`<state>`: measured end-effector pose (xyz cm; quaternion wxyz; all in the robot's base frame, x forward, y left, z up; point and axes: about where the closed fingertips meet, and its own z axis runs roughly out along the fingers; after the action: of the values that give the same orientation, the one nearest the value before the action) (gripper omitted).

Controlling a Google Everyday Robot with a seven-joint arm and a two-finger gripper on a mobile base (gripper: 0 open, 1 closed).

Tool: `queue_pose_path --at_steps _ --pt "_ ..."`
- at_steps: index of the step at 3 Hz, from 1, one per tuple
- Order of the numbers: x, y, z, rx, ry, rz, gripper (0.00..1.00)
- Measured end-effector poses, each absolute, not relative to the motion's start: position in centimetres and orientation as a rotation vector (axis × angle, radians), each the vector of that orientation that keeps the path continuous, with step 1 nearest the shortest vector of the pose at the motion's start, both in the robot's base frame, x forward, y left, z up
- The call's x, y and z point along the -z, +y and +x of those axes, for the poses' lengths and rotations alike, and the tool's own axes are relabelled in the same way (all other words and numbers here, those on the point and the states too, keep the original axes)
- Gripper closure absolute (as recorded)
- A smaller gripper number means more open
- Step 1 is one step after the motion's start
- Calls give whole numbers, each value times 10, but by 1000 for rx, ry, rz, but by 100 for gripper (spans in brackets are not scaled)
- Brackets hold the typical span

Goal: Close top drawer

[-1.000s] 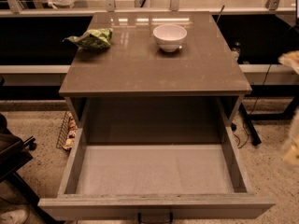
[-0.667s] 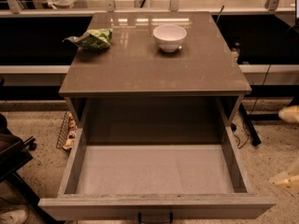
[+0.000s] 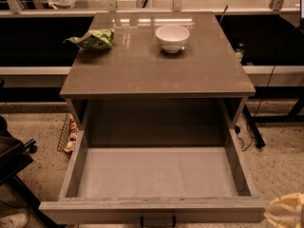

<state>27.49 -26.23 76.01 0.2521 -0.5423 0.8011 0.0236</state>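
Just right of the top drawer's [image 3: 156, 175] front corner, the gripper [image 3: 285, 212], whose state I cannot tell, could push off-centre and jam it.

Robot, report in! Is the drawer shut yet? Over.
Gripper low right, by the drawer's front corner. Top drawer pulled wide open, bare inside. Nothing seen blocking its path.
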Motion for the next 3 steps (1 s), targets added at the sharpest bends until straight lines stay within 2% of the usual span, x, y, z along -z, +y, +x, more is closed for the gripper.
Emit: queue_pose_path --at_steps 1,2,3 --pt "-748 -261 268 -89 2191 -1482 95" --pt "-747 -261 268 -91 2190 -1483 100" --pt "-721 -245 265 -170 2190 -1471 100"
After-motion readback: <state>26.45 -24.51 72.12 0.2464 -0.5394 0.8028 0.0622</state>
